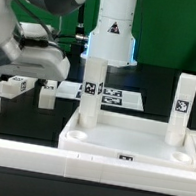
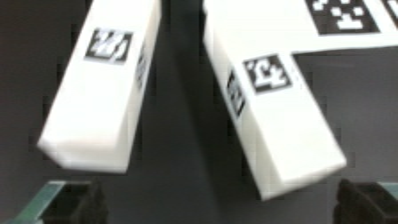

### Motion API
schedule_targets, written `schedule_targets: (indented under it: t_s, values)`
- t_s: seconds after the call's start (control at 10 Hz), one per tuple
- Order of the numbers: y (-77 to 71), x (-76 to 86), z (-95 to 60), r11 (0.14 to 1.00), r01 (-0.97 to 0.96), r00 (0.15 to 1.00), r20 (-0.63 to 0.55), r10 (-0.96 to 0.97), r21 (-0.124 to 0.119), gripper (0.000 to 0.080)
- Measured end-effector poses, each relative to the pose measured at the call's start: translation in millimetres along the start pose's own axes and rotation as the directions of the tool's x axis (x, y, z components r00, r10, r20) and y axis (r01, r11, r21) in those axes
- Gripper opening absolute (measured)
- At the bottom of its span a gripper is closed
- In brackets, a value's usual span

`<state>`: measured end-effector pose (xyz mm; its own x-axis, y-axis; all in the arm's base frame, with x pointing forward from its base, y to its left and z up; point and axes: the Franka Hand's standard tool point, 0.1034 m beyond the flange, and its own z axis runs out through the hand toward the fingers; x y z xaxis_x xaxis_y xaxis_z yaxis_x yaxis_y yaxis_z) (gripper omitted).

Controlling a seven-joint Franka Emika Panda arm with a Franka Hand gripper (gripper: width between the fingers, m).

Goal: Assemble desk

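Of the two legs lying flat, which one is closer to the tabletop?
The leg on the exterior view's right; the other leg lies farther from the tabletop.

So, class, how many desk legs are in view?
4. Two upright on the tabletop: first leg, second leg. Two lying at the exterior view's left: third leg, fourth leg. Others may be hidden.

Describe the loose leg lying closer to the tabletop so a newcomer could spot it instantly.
Start at the white tray-like tabletop in the foreground. On the dark table to the exterior view's left of it lie two loose white legs. The near leg is the one closest to the tabletop's corner; the far leg lies further left.
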<state>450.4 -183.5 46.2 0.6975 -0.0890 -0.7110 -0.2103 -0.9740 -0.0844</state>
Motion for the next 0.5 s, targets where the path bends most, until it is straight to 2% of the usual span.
schedule_targets:
  t_s: [0.1,0.2,0.5]
  values:
    - [-3.3,-1.7,5.7,0.999,-0.029,1.000,0.009,0.029,0.013,0.0648]
    - [-6.6,1.3,4.1,1.000,-0.023,1.000,-0.001,0.023,0.001,0.0648]
    - [-8.8,-1.3,6.4,1.000,-0.021,1.000,0.023,0.020,0.011,0.0648]
